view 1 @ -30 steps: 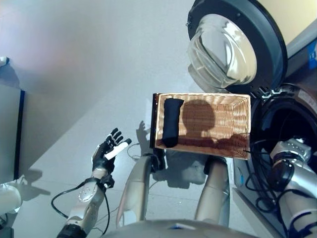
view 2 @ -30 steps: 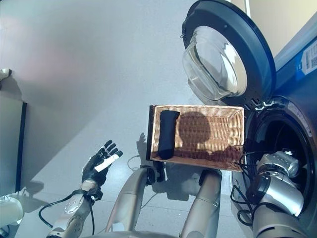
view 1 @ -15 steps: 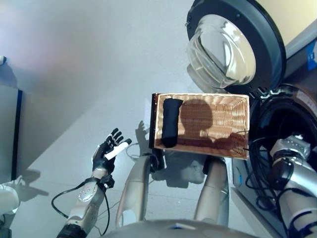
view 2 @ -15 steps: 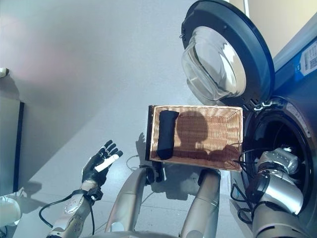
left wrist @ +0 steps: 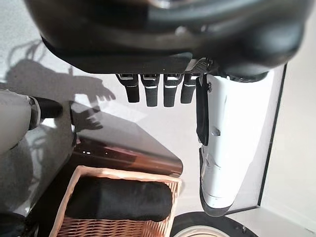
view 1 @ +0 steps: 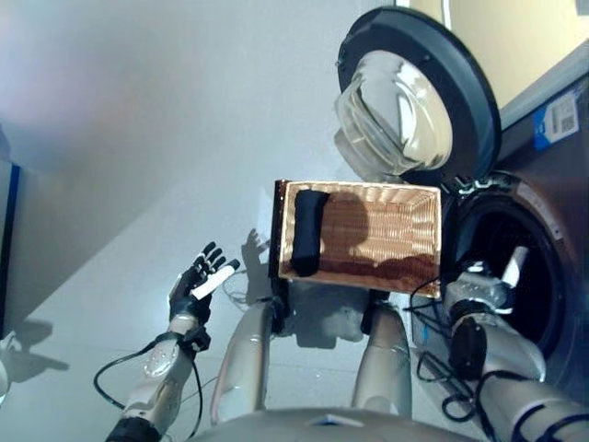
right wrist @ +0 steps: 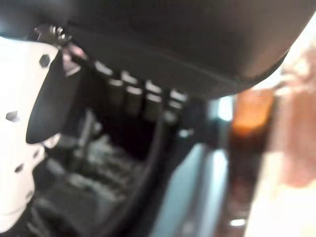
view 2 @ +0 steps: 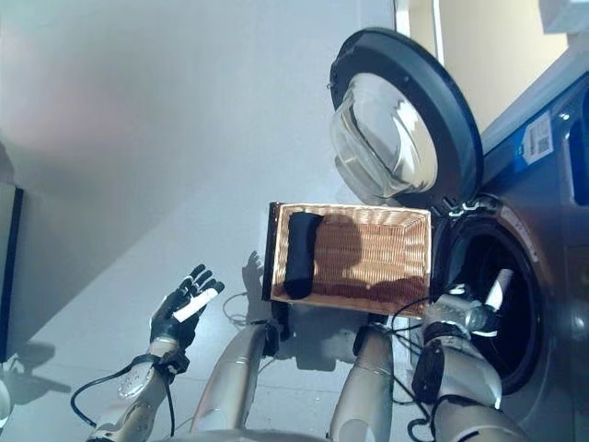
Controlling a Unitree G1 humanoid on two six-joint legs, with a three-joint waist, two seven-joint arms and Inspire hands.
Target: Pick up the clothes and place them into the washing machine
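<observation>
The right robot hand sat at the mouth of the washing machine, lower right of the frame, white thumb poking up against the dark drum. Its own wrist view showed the fingers hanging fairly straight with nothing between them, so it looked empty and relaxed. The left robot hand hung out at lower left over the floor, fingers spread, holding nothing.

The garment to load, a dark rolled cloth, lay at the left end of the basket, well apart from both hands. One item was still to go, by my reading.

To do it well, the right hand needed to clear the door rim before swinging across. Then it should have come down over the roll's middle and closed round its full thickness. A pinch at one end would likely let it unroll and drag on the basket wall.

The basket was rectangular, woven wicker, warm tan, ribbed and stiff. The cloth looked soft and matte. The open door was round, a bulging clear window in a dark ring.
</observation>
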